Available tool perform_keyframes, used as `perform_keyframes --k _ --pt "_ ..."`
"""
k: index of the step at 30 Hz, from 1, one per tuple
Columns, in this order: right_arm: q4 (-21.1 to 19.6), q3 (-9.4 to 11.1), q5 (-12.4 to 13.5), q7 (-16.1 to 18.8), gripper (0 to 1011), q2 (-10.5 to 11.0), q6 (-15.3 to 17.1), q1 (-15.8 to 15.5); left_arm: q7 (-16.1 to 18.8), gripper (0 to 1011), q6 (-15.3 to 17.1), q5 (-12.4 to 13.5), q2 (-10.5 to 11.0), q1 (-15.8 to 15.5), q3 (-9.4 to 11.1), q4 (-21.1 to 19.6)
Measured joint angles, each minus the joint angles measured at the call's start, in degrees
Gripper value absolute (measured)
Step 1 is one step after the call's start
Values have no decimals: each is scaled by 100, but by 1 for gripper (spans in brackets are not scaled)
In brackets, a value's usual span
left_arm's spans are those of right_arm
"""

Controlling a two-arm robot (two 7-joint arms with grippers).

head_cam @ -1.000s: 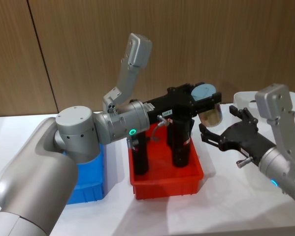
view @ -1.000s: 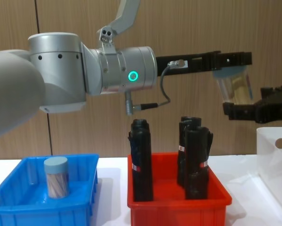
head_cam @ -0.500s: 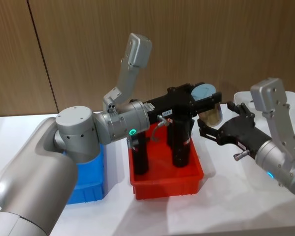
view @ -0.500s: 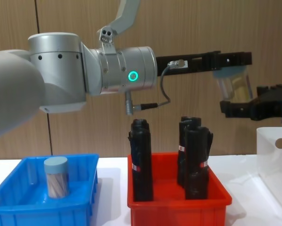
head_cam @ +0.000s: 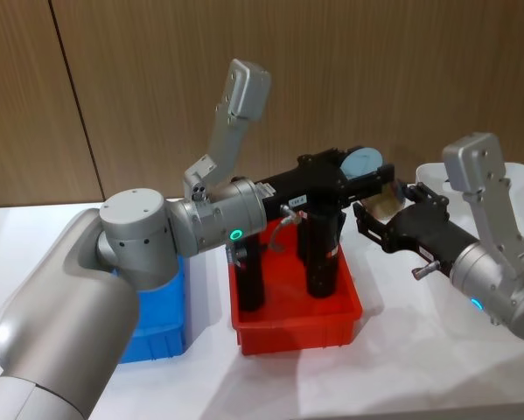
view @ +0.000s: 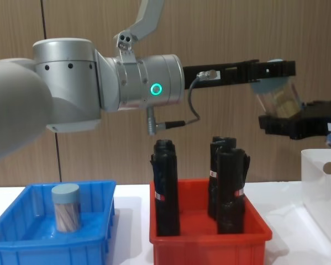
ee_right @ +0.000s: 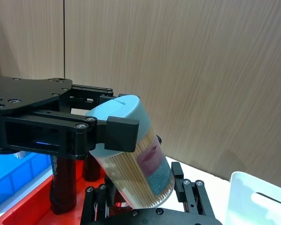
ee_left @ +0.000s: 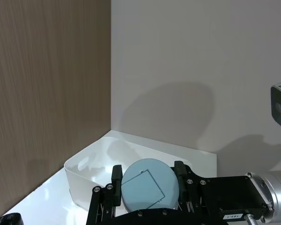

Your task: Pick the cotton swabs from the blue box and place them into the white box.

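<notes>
High above the red bin's right end, my left gripper is shut on the pale blue lid of a clear jar of cotton swabs, which hangs tilted. My right gripper is open, its fingers on either side of the jar's lower body. Whether they touch the jar I cannot tell. A second jar of cotton swabs stands upright in the blue box at the left. The white box stands at the right, below and beyond the held jar.
A red bin sits between the two boxes and holds tall black rolls standing upright under my left arm. The wood-panelled wall is close behind. White tabletop lies open in front of the bins.
My right gripper has moved in, from beside the held jar to around its lower part. My left gripper has stayed in place, but the jar has tilted further.
</notes>
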Motion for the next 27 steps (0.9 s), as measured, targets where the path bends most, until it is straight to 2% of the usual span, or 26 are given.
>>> perform_keyframes --k 2,4,16,21,22,27 --pt "22 1 8 22 688 -4 -3 14 1 674 -1 0 0 0 -1 0" --pt "34 1 11 29 674 -6 -5 25 3 674 -1 0 0 0 -2 0" --pt "74 2 24 74 674 -15 -16 69 5 674 -2 -1 0 0 -3 0" --pt "73 -2 30 80 674 -23 -25 80 0 774 5 0 0 1 4 0" --pt "72 -3 31 81 674 -24 -26 80 0 837 5 0 0 1 4 0" --pt "64 -8 31 93 674 -26 -28 83 0 968 5 0 0 1 4 0"
